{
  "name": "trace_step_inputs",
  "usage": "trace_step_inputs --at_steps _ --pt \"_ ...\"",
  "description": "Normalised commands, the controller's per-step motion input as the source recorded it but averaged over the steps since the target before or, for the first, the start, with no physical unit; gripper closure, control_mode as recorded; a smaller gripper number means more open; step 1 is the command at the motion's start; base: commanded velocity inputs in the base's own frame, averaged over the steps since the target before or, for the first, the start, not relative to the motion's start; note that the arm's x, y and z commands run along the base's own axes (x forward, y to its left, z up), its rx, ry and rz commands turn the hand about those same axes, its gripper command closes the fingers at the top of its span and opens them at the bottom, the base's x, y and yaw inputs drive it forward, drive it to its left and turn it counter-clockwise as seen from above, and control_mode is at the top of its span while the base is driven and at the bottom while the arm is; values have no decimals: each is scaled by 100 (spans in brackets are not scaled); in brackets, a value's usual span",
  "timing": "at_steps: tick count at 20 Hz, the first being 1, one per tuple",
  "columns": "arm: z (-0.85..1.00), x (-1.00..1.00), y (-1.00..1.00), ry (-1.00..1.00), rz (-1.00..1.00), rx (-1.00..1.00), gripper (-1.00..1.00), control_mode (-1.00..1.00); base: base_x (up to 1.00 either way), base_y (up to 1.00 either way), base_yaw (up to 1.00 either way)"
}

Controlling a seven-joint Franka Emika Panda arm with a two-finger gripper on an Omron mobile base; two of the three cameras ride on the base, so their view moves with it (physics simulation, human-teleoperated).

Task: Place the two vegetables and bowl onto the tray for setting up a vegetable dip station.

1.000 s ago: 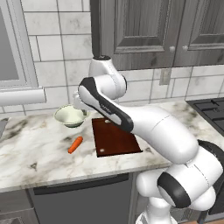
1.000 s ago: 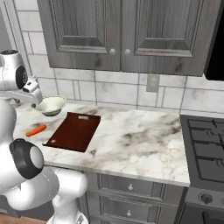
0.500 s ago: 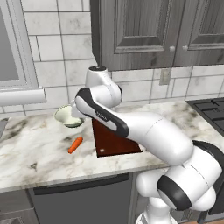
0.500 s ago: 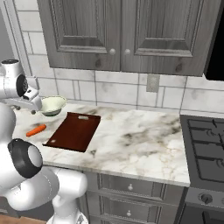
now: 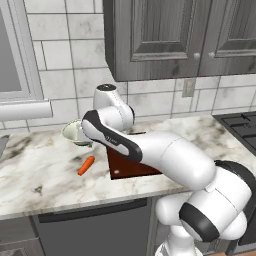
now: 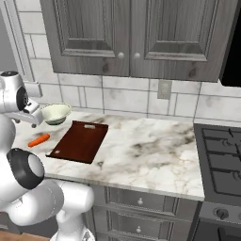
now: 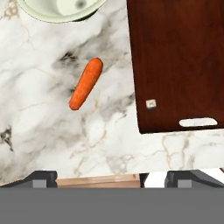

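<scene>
- Gripper (image 7: pixel 111 177) hung high over the counter (image 7: pixel 39 131), jaws wide apart, nothing held.
- Carrot (image 7: pixel 86 83) lay flat on the marble ahead of the tips and a bit to one side, well apart from them.
- Tray (image 7: pixel 175 57) sat on the other side of the tips, near the carrot but not touching; slot handle at the end closest to the tips, small pale spot just beside it.
- Bowl (image 7: pixel 59 6) sat farthest ahead, past the carrot's thick end, right way up, not touching the carrot.
- Could not find the green vegetable; maybe the dark bit seen in the bowl, too small to tell.
- Carrot looked light, hard and round, so likely to roll or slip. Best pinched across the fat middle, jaws turned to cross its slant.
- Bowl looked light but easy to crack, smooth too. Best held by the rim, one tip inside and one outside.
- Nothing lay on the tray yet.
</scene>
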Motion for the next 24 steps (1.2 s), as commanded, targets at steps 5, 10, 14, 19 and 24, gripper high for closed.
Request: trace_step_inputs --at_steps 5,10,14,19,24 --pt "-18 0 6 0 0 0 -100 -100 0 0 0" --pt "-25 8 6 0 0 0 -100 -100 0 0 0" --pt "-36 8 10 0 0 0 -100 -100 0 0 0" --pt "-38 11 12 0 0 0 -100 -100 0 0 0" --pt "-33 20 19 0 0 0 -100 -100 0 0 0"
